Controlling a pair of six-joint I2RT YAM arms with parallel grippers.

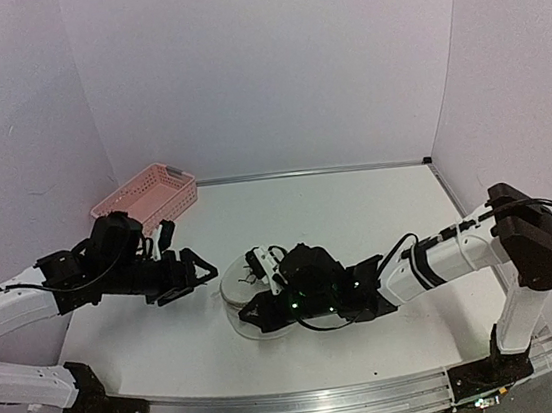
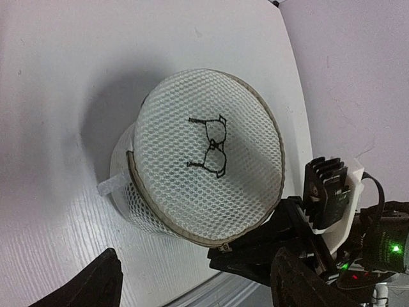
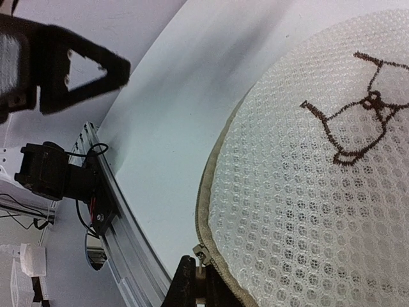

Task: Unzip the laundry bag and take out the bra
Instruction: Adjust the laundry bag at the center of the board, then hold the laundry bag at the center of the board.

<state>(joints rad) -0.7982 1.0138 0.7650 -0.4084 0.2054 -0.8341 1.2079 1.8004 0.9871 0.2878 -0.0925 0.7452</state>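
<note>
- We find the left gripper [image 1: 196, 277] with its fingers apart, the bag [image 2: 208, 160] ahead of them and clear of both.
- Right gripper [image 3: 153, 166] fingers are apart; the zip pull [image 3: 200, 253] sits just beside one finger.

Round white mesh laundry bag [image 2: 204, 160], logo [image 2: 211, 150] up, on the table [image 2: 57, 96] near its front edge, zip [image 2: 223, 246] seemingly shut.

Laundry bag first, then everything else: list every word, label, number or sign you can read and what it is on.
No readable text anywhere.
The laundry bag bears only a black stitched logo, a drawing without letters.
The pink basket shows no lettering.
</note>
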